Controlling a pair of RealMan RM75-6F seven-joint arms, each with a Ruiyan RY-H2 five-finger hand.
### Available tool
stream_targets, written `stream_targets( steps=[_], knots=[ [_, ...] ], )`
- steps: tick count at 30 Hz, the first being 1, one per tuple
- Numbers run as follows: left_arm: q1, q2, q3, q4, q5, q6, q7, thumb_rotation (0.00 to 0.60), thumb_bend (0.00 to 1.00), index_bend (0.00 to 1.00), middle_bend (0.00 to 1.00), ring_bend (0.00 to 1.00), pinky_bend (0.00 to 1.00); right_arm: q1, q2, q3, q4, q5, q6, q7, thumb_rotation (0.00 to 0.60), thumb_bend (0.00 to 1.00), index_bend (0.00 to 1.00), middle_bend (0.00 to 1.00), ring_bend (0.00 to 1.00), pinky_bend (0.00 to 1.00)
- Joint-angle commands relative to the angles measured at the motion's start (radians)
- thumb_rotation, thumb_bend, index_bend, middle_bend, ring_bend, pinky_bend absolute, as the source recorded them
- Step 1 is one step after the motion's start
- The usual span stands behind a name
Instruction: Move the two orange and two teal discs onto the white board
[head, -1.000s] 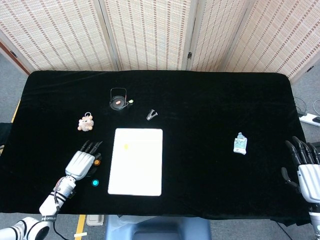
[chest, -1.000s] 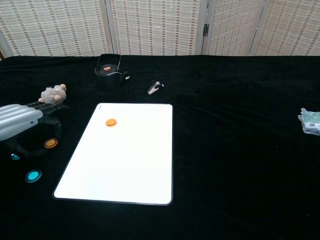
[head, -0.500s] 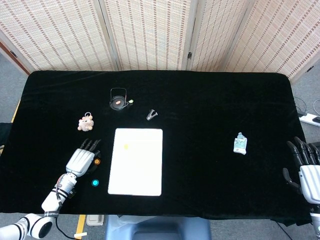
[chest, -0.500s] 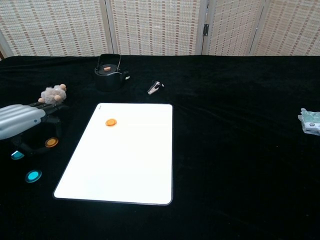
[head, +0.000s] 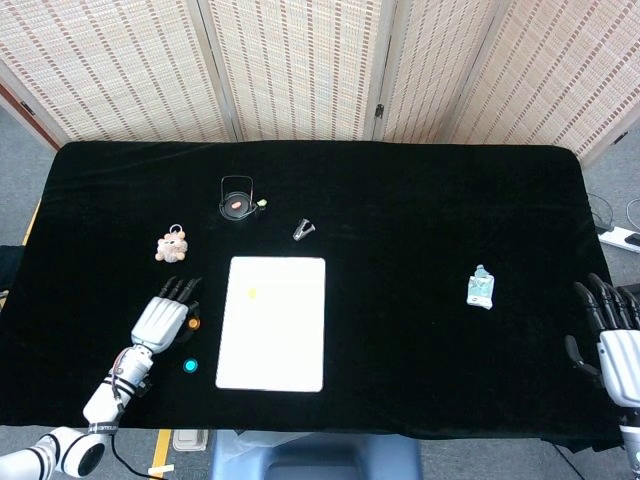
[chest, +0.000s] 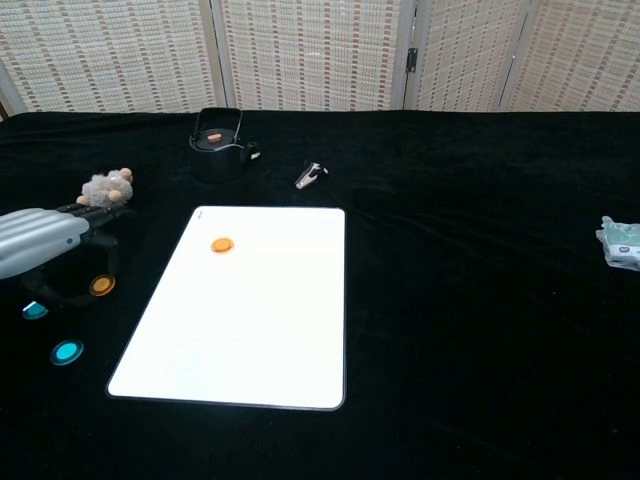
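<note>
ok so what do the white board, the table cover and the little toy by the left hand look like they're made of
White board: looks like smooth, rigid plastic or coated sheet; flat, even white with crisp edges and rounded corners.
Table cover: seemingly black fabric, possibly velvet; matte, with soft creases.
Toy: appears to be plush; fuzzy, uneven beige outline, with a loop on top in the head view.

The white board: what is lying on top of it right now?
One orange disc lies near a far corner of the white board. The rest of its top is bare. Whatever is under the board is covered.
</note>
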Motion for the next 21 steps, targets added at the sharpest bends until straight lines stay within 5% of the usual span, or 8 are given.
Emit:
stream_targets(
  steps=[1, 12, 21],
  knots=[
    [-0.002, 0.001, -0.004, -0.004, 0.005, 0.005, -0.004, 0.600, 0.41, 0.53, 0.00, 0.00, 0.00, -0.001, 0.001, 0.000, 0.000, 0.001, 0.001, 0.000, 0.600, 0.51, 0.00, 0.00, 0.04, 0.00],
    [-0.074, 0.046, -0.061, -0.117, 0.010, -0.034, 0.027, 0.600, 0.42, 0.51, 0.00, 0.00, 0.00, -0.004, 0.005, 0.001, -0.002, -0.003, 0.009, 0.002, 0.600, 0.51, 0.00, 0.00, 0.05, 0.00],
    [-0.181, -0.005, -0.135, -0.131, -0.053, -0.134, 0.090, 0.600, 0.42, 0.50, 0.00, 0.00, 0.00, -0.011, 0.008, 0.001, -0.001, 0.002, 0.016, 0.004, 0.600, 0.51, 0.00, 0.00, 0.04, 0.00]
  ],
)
